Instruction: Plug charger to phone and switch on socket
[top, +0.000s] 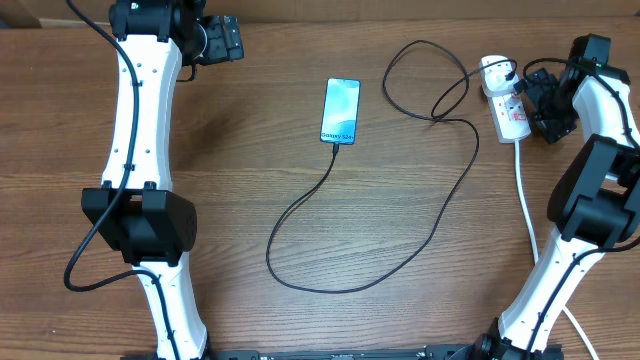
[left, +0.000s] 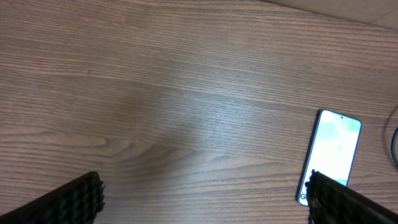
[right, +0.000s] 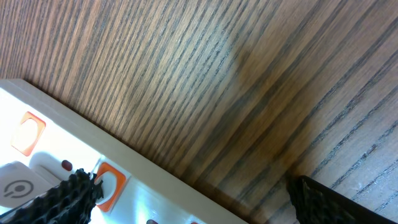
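Overhead view: the phone (top: 340, 108) lies flat near the middle of the table (top: 250, 170), screen lit, its small-text edge toward the robot. The charger (top: 320, 290), a thin black cable, meets that lower edge. The tip looks seated, but it is too small to be sure. The cable swings out in a wide loop and coils back up to the white adapter (top: 492, 68), which sits in the socket (top: 508, 112). That is a white strip at far right, its thick cord (top: 525, 200) trailing toward the robot's base.

Just beside the strip hangs the right gripper (top: 532, 98), jaws spread wide and empty. I judge it is placed there to press a switch. At far left, well apart from the phone, is the left gripper (top: 228, 40), also wide and holding nothing, likely out of the way.

Right wrist view adds what overhead cannot: an orange-red switch (right: 109, 180) on the strip, close by one finger (right: 68, 199). Whether it is on, I cannot tell.

Left wrist view shows bare wood and the lit phone, its lower edge hidden behind a finger (left: 348, 202).
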